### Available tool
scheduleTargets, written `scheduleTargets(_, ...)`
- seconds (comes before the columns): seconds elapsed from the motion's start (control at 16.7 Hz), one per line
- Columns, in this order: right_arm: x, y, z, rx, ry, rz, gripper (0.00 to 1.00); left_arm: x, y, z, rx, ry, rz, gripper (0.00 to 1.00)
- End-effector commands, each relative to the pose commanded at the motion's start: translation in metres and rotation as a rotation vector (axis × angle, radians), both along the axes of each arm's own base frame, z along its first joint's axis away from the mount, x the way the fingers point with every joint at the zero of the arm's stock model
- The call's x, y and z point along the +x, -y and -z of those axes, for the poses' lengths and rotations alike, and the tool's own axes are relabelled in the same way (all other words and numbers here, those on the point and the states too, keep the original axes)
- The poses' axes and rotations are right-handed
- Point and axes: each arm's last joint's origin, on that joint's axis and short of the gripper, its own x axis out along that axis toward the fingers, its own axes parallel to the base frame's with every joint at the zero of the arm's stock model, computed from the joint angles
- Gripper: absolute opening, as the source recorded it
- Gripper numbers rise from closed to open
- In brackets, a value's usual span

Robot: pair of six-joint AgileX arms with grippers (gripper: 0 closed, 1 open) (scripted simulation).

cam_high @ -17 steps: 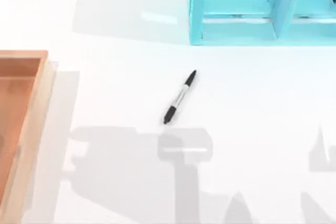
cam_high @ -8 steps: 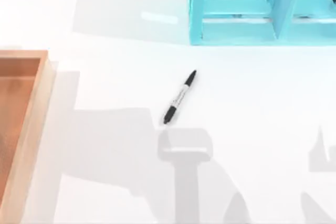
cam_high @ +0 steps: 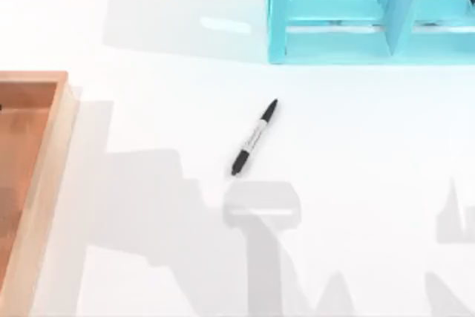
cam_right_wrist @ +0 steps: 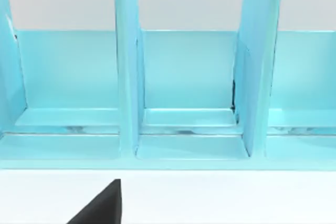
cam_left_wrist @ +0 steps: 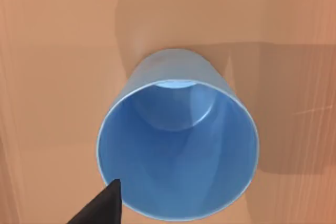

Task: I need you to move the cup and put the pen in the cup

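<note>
The pen (cam_high: 254, 137), black at both ends with a white-grey barrel, lies slantwise on the white table near its middle, with nothing touching it. The blue cup (cam_left_wrist: 177, 140) stands upright on a wooden floor, and the left wrist view looks straight down into its open mouth. A dark tip of my left gripper (cam_left_wrist: 101, 207) shows just over the cup's rim, above it. A dark tip of my right gripper (cam_right_wrist: 102, 205) hangs over the white table, facing the turquoise shelf unit (cam_right_wrist: 184, 93).
A wooden tray (cam_high: 46, 161) lies along the table's left edge. The turquoise shelf unit (cam_high: 371, 12) with upright dividers stands at the back right. Arm shadows fall across the front of the table.
The left arm's shadow on the table has shifted and narrowed toward the tray. The pen has not moved.
</note>
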Motion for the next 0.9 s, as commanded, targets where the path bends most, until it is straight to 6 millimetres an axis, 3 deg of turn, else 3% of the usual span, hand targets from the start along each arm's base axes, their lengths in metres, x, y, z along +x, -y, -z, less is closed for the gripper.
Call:
scheduleTargets(0.42, 0.000, 0.000, 0.000, 0.000, 0.000, 0.000, 1.00, -0.002, 0.000, 0.056, 0.002, 0.010, -0.001, 1.00)
scheduleTargets(0.72, 0.000, 0.000, 0.000, 0.000, 0.000, 0.000, 1.00, -0.003, 0.000, 0.061, 0.001, 0.005, 0.000, 1.00)
scheduleTargets(0.9, 0.000, 0.000, 0.000, 0.000, 0.000, 0.000, 1.00, -0.003, 0.000, 0.061, 0.001, 0.005, 0.000, 0.77)
